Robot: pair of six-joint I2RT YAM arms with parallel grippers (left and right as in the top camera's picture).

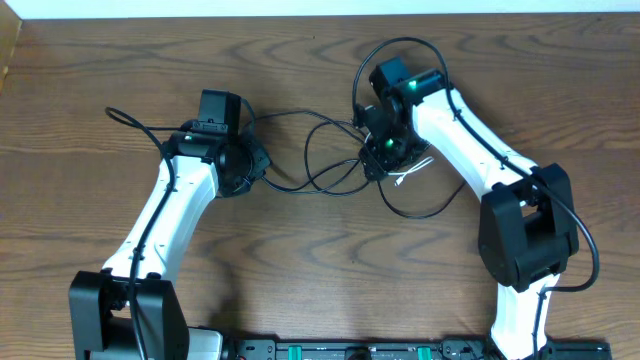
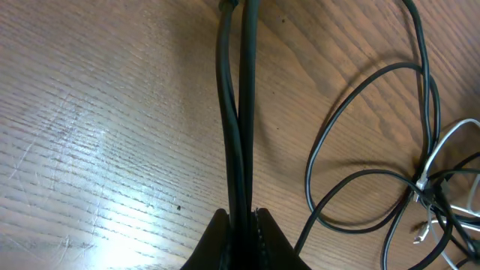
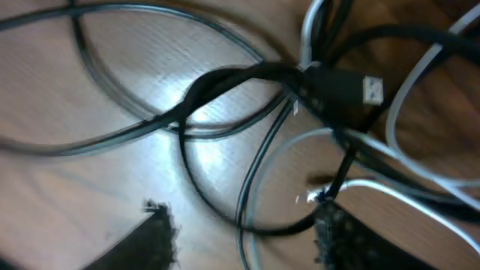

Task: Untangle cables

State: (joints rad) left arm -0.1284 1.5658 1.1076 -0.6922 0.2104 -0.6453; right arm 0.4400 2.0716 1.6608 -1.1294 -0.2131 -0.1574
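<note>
The cables lie in a tangle on the wooden table: thin black loops (image 1: 325, 170) run between the two arms, and a white cord (image 1: 412, 172) shows under the right arm. My left gripper (image 2: 240, 216) (image 1: 256, 166) is shut on two black cable strands (image 2: 238, 112) that run straight away from its jaws. In the left wrist view the knot (image 2: 421, 184) with the white cord (image 2: 450, 139) lies to the right. My right gripper (image 3: 244, 225) (image 1: 386, 158) hangs over the knot, its jaws apart, with a black and a grey strand (image 3: 251, 187) between the fingers. A black plug (image 3: 352, 88) lies just ahead.
The table's far edge (image 1: 300, 14) runs along the top of the overhead view. Thicker black wires (image 1: 400, 45) loop off the right arm, and one (image 1: 130, 120) curls left of the left arm. The arm bases (image 1: 330, 350) stand at the near edge.
</note>
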